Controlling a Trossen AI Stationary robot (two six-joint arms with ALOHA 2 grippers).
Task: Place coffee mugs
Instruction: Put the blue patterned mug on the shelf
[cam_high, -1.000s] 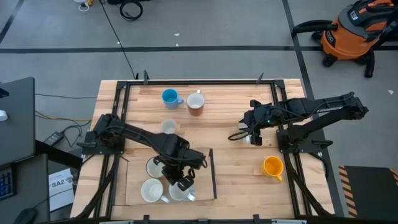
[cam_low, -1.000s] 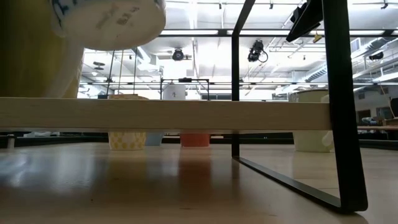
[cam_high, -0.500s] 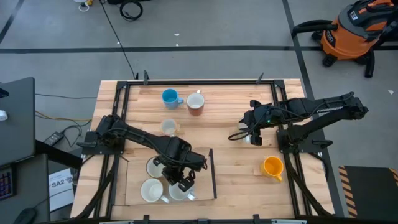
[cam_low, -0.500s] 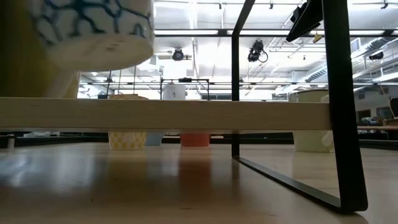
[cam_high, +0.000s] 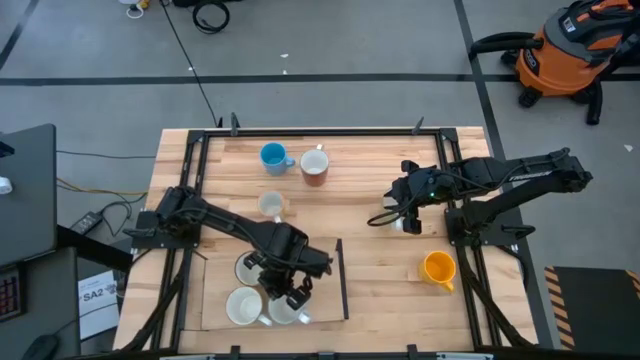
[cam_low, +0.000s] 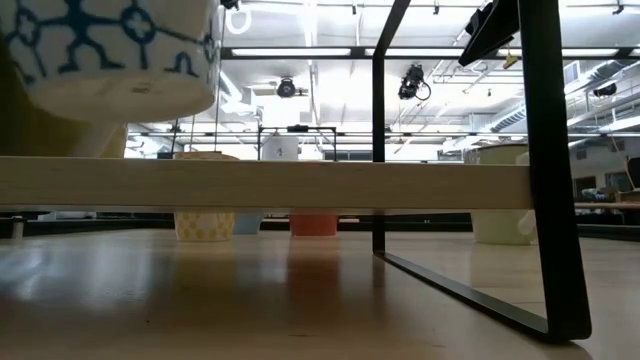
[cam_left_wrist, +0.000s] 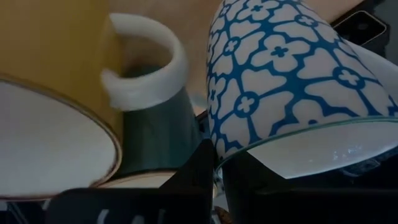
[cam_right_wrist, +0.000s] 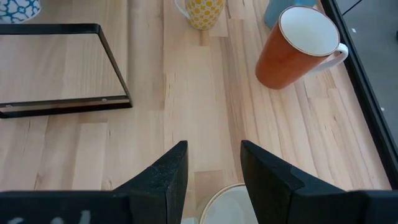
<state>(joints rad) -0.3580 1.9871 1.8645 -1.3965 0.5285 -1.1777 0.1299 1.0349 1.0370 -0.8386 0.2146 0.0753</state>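
My left gripper (cam_high: 291, 290) hangs over the raised wooden shelf (cam_high: 222, 290) at the table's near left, shut on a white mug with a blue pattern (cam_left_wrist: 273, 68). In the low view that patterned mug (cam_low: 110, 50) hovers above the shelf board (cam_low: 300, 185). Other pale mugs (cam_high: 243, 306) stand on the shelf. My right gripper (cam_right_wrist: 211, 180) is open, its fingers well above a white mug's rim (cam_right_wrist: 227, 205) without touching. A blue mug (cam_high: 272, 155), a reddish-brown mug (cam_right_wrist: 292, 46), a pale dotted mug (cam_right_wrist: 202, 12) and an orange-yellow mug (cam_high: 438, 267) stand on the table. My left gripper pinches the patterned mug's wall at the rim (cam_left_wrist: 214, 146), one finger (cam_left_wrist: 196, 174) on the outside, the other on the inner side. It comes from above. The mug hangs lifted clear of the shelf board, about upright in the low view.
The shelf rests on a black metal frame (cam_low: 545, 200) whose legs stand on the table. A yellowish mug with a white handle (cam_left_wrist: 143, 56) sits close beside the held one. Bare wood lies between the frame and my right gripper. An orange vacuum (cam_high: 565, 50) stands on the floor.
The patterned mug, tilted a second ago, has levelled out, shifted toward the table's left and come slightly lower over the shelf, carried by my left gripper.
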